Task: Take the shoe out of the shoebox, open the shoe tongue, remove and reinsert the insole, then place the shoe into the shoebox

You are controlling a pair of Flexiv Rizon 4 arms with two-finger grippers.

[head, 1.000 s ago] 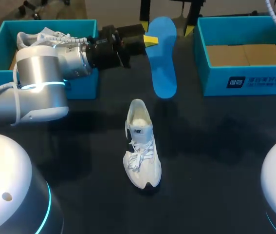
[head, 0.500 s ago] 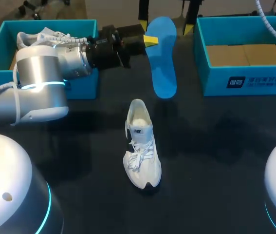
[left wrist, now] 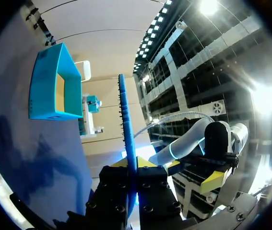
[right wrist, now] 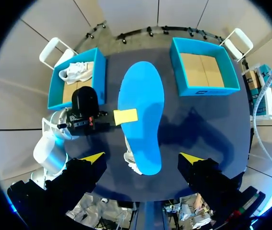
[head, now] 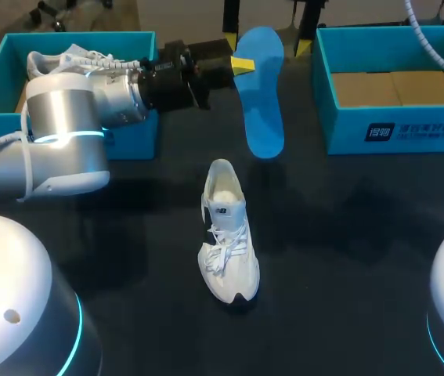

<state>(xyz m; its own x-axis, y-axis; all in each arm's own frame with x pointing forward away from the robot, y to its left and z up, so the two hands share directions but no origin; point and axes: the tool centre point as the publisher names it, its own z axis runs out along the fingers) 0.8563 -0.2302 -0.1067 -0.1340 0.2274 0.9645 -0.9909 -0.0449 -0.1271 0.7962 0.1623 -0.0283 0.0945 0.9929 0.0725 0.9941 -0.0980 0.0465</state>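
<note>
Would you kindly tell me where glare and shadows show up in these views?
Left wrist view: glare from the ceiling lights washes out the room beside the insole, and a dark shadow lies on the table. Right wrist view: the insole throws a shadow on the table beside it. Head view: even light, only faint shadows near the shoe on the table.

We are counting two white shoes: the first shoe (head: 228, 235) out on the tabletop (head: 347, 235) and the second shoe (head: 69, 59) in a box. We are counting two teal shoeboxes, the left shoebox (head: 135, 137) and the right shoebox (head: 339, 129). We are seeing one blue insole (head: 259, 86). We are carrying two tools, the left tool (head: 241, 64) and the right tool (right wrist: 141, 159).
</note>
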